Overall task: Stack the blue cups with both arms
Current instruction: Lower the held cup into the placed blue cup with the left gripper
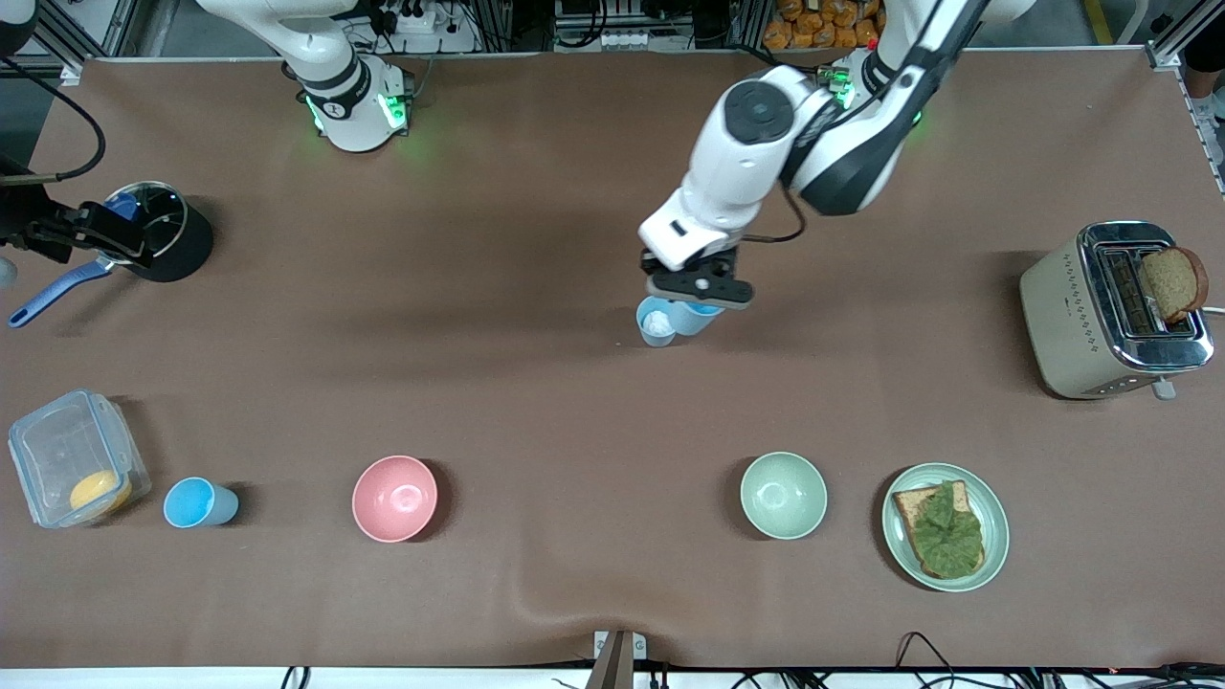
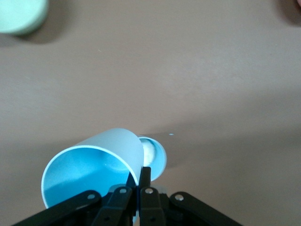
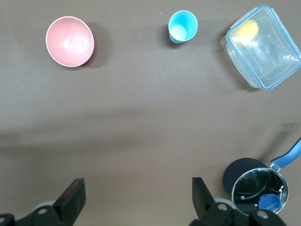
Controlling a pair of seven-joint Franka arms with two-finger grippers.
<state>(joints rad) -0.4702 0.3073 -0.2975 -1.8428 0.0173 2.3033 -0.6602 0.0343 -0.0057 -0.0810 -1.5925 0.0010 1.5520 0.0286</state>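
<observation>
- Gripping one tilted blue cup (image 1: pixel 697 317) by its rim, left hand (image 1: pixel 700 284) closed, holding it above a second cup (image 1: pixel 656 322) on the table (image 1: pixel 536 287).
- Right hand (image 3: pixel 136 200) wide open, empty, waiting near the black pot (image 3: pixel 249 181).

L gripper (image 1: pixel 698 290) clamped mid-table; R gripper (image 3: pixel 136 200) spread wide, waiting.

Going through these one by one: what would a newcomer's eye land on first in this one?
First, the left gripper at mid-table, shut on the rim of a tilted blue cup held just over a second blue cup standing on the brown table. Next, the third blue cup standing alone near the front edge, between the pink bowl and a clear lidded container. The right gripper waits open, up in the air near the black pot.
</observation>
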